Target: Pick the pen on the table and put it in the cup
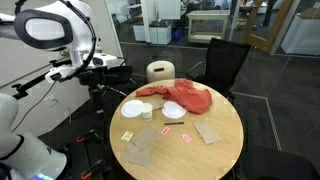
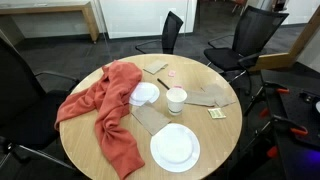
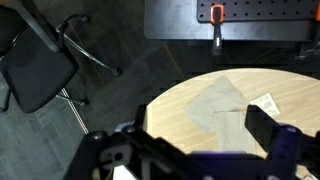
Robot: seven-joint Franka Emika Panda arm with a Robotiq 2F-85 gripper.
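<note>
Hovering off bench (image 3: pixel 170 112) edge, hand (image 3: pixel 190 150) released, empty.
White cup (image 2: pixel 176 99) stands upright mid-bench, mouth up for drop-in; black pen lies near it.

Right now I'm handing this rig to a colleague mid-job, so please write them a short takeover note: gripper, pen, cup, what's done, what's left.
Gripper: open and empty, raised near the edge of the round wooden table.
Small plain white cup: upright mid-table, just beyond the round white plate; nothing sticks out of it.
Pen: black, lying on the table near the cup; it is not in the gripper.
Done: nothing yet.
Left: grasp the pen, drop it into the cup.
</note>
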